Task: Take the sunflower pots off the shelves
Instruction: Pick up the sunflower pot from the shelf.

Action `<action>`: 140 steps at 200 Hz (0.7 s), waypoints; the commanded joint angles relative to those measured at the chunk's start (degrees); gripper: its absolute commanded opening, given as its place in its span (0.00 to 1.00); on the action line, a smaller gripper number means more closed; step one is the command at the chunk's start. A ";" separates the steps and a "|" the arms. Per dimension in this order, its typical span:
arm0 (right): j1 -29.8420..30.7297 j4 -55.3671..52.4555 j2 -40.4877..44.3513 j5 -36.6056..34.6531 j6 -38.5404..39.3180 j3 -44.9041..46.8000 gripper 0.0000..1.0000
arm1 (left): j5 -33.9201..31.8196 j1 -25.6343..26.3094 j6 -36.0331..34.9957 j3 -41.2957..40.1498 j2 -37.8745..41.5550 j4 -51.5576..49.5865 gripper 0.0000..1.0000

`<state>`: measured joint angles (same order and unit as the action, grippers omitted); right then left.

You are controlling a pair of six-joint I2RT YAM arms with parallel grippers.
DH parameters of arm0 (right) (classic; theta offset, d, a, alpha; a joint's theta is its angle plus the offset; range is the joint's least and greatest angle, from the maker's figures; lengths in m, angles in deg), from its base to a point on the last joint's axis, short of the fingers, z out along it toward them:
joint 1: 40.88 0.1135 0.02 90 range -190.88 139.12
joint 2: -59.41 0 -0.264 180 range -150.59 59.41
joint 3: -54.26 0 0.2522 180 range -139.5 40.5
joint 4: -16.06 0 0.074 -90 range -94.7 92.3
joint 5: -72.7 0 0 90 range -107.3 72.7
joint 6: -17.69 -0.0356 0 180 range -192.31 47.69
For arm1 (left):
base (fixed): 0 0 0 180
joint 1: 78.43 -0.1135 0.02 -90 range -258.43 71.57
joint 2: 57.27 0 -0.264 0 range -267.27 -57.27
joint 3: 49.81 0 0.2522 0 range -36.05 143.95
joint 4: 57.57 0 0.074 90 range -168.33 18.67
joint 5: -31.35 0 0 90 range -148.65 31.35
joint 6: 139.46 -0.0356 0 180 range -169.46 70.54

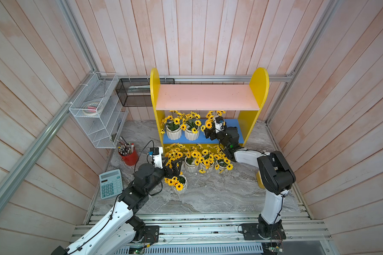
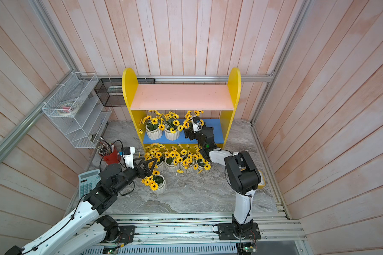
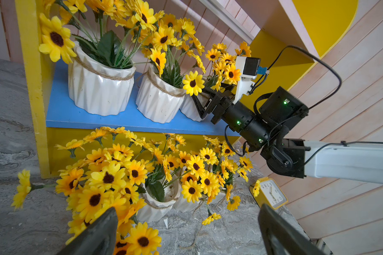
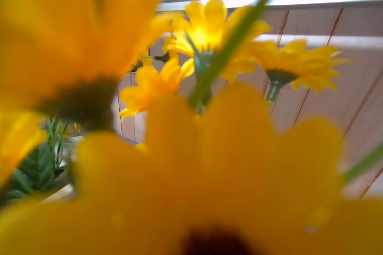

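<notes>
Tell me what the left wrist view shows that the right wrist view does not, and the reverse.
Only the left wrist view: the blue lower board of the yellow wooden shelves, carrying three white ribbed ceramic sunflower pots; the right gripper at the third pot; further pots on the grey marbled table; a small yellow alarm clock; and the left gripper with fingers wide apart.
Only the right wrist view: green backs of flower heads, seen from very near; blurred petals hide nearly everything else.
Both: yellow dark-centred sunflowers and the pinkish plank wall.
</notes>
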<state>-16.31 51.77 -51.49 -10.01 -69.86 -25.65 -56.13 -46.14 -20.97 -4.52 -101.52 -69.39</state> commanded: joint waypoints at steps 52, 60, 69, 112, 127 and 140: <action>0.03 7.47 8.43 -5.33 1.45 7.10 0.00 | 0.67 -0.30 0.42 2.46 1.08 -1.34 1.00; 0.08 8.71 9.62 -6.06 1.56 8.45 0.00 | 0.97 -0.35 0.64 2.32 1.26 -1.23 1.00; 0.05 9.83 10.81 -7.08 1.56 9.90 0.00 | 1.16 -0.30 0.85 2.47 1.34 -1.23 1.00; -0.06 10.50 14.78 -7.78 1.92 12.19 0.00 | 2.24 -0.30 1.90 2.76 1.75 -1.36 1.00; -0.06 8.86 15.62 -8.17 1.13 11.71 0.00 | 2.39 -0.30 2.38 3.13 1.79 -1.74 1.00; 0.03 9.59 16.68 -8.16 0.63 12.76 0.00 | 2.66 -0.30 2.62 3.41 1.96 -2.10 1.00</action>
<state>-16.31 56.95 -38.20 -16.83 -68.22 -12.78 -54.60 -46.18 -19.22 -3.52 -100.43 -70.57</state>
